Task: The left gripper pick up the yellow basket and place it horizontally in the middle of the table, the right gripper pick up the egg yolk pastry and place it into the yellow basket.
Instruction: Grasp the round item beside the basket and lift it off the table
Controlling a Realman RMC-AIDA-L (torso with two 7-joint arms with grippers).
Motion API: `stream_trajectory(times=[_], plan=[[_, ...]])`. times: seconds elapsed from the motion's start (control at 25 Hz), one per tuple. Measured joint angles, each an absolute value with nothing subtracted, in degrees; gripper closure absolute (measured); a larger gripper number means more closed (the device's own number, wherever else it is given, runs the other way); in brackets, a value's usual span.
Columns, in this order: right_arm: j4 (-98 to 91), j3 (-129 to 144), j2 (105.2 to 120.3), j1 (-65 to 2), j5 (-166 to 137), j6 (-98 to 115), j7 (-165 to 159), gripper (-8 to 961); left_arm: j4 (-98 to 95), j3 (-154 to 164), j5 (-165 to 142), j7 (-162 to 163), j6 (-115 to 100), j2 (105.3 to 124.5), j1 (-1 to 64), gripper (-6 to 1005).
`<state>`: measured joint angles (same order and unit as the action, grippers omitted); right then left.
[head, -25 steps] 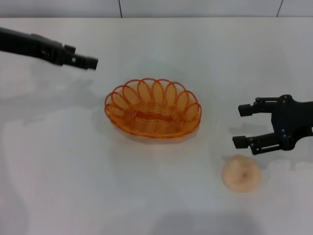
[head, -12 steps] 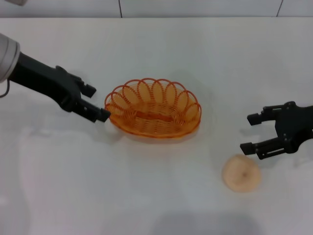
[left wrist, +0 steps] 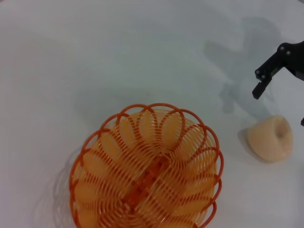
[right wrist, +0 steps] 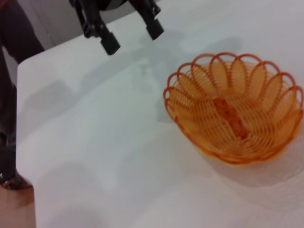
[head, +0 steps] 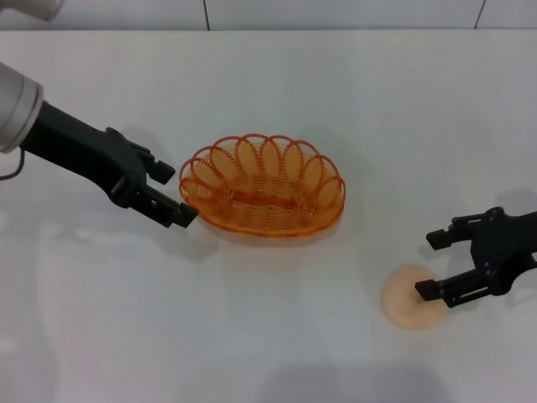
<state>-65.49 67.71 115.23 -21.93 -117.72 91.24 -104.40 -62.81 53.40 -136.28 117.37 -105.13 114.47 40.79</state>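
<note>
Since a second ago, the left gripper (head: 172,195) has swung down to the yellow basket's (head: 263,185) left end, while the right gripper (head: 432,265) has dropped from beside the basket's right side onto the egg yolk pastry (head: 409,302). The basket sits on the table (head: 268,353), long axis crosswise, empty. It looks light and springy, its looped wire rim the obvious place to pinch. The pastry lies well apart from the basket, to its front right; it seems soft and crushable, best taken across its sides with gentle pressure. Left jaws stand spread, one finger just beside the rim, gripping nothing. Right jaws gape wide, the nearer finger overlapping the pastry's top, nothing clamped.
</note>
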Motion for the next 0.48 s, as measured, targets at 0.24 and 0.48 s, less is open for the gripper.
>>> stream_trajectory(times=[0.24, 0.48], plan=[[-65.52, 71.06, 115.29, -22.13, -118.9, 88.58, -105.51, 127, -62.84, 53.44, -136.3, 117.37, -105.09, 114.64, 40.81, 112], [-65.42, 71.55, 115.31, -22.12, -119.09, 87.66, -105.54, 213, -62.85, 53.4, -136.31, 117.37, -104.92, 114.91, 40.54, 112]])
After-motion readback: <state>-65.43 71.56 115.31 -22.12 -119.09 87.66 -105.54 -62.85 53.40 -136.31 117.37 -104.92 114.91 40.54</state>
